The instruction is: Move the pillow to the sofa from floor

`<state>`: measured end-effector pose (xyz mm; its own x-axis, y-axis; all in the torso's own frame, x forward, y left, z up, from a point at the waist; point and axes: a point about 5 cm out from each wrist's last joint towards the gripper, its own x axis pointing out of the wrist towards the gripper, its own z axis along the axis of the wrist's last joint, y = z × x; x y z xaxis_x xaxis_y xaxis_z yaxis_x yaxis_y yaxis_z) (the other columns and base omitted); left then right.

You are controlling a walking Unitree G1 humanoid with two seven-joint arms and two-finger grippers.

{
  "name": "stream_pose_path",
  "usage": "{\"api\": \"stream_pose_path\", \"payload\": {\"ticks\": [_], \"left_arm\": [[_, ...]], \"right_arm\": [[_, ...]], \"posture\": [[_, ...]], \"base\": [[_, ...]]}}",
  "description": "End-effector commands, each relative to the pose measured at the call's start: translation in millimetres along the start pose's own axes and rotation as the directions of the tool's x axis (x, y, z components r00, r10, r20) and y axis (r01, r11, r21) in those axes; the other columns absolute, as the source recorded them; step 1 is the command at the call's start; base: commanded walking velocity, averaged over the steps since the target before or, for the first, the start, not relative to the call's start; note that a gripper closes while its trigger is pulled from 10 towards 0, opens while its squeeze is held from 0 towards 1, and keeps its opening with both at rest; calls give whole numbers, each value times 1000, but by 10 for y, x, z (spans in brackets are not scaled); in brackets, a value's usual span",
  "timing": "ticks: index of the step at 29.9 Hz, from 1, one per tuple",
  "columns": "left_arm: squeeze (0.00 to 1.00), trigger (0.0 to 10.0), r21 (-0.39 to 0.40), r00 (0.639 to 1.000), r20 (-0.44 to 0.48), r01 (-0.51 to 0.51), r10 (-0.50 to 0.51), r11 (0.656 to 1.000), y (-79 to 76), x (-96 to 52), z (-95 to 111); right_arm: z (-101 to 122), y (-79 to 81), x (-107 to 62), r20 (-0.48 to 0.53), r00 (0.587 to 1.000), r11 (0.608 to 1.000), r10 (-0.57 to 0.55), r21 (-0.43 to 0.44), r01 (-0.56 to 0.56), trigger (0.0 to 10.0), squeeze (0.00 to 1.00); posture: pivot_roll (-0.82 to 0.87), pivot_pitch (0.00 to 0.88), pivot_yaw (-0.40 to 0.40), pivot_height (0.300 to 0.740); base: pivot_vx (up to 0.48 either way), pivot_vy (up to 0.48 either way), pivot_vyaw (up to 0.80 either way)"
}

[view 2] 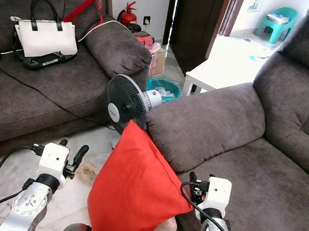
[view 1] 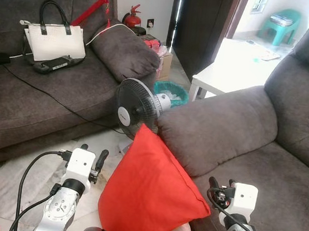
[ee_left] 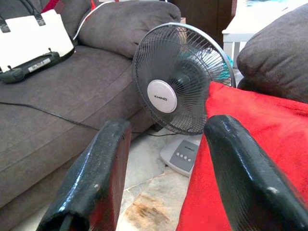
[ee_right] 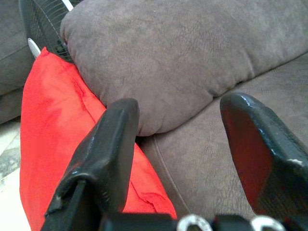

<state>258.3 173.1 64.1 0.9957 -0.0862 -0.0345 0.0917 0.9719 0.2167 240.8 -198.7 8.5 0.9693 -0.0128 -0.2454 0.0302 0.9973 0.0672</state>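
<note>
Left hand (ee_left: 163, 178) and right hand (ee_right: 185, 159), both spread wide and holding nothing, flank the red pillow (view 1: 148, 195), which stands on the floor (view 1: 36, 174) leaning against the sofa (view 1: 225, 129) armrest, beside a fan (view 1: 135, 109).

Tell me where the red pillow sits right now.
In the left eye view the red pillow stands on edge low in the centre, between the robot's two arms, leaning against the armrest of the right-hand sofa, just in front of the black fan.

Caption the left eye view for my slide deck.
Plump red fabric pillow stands on edge against the grey sofa's armrest, between both open pincers, black table fan behind.
</note>
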Motion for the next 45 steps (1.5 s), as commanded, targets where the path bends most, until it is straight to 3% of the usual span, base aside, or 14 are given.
{"api": "stream_pose_path", "payload": {"ticks": [1,8,45], "left_arm": [[0,10000,-4,1000,4,-6,6,1000,11,12,2],[0,10000,-7,1000,7,-7,7,1000,2,19,8],[0,10000,-13,1000,8,-6,6,1000,-16,31,10]], "right_arm": [[-2,-19,8,0,1000,1000,-9,5,9,10000,0],[3,-21,8,17,1000,1000,1,3,-1,10000,0],[-66,29,17,-14,999,999,43,-31,-44,10000,0]], "posture": [[118,3,-53,617],[119,3,-54,579],[121,7,-60,579]], "base": [[0,0,0],[0,0,0],[0,0,0]]}}
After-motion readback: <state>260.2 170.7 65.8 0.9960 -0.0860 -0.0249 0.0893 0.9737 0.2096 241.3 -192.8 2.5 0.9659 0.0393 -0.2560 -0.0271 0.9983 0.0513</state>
